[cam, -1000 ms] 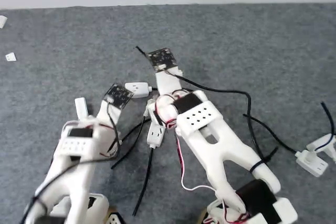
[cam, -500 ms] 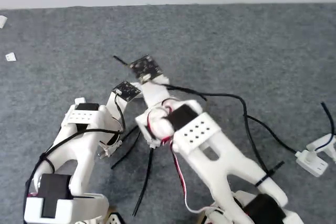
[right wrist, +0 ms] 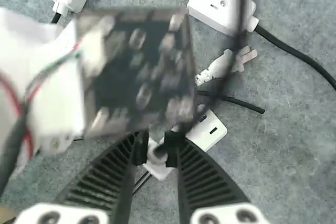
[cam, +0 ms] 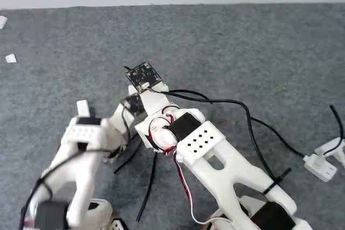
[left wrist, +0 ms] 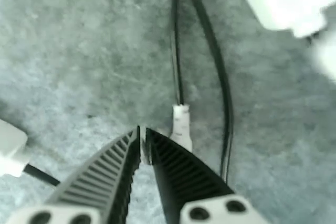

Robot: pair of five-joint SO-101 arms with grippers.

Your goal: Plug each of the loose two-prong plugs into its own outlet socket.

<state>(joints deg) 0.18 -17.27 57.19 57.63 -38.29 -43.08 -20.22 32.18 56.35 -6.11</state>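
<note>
Right wrist view has my right gripper [right wrist: 156,137] clamped on a white black-corded plug [right wrist: 155,162] near the grey tabletop's [cam: 242,41] middle, left gripper [left wrist: 143,130] closed empty, and I fear the crowding left arm [cam: 81,149] knocks it askew.

The right arm [cam: 215,154] swings its camera board [cam: 143,75] sideways toward the left arm [cam: 81,149] and back toward the bases, carrying the right pincer [right wrist: 156,139] along. The left arm lifts, then sinks a little, and the left camera board [cam: 132,103] slides in just beside the right wrist. From above, the arms now cover the white socket block [right wrist: 210,129] at the right pincer's tips, which lay exposed a second ago.
</note>
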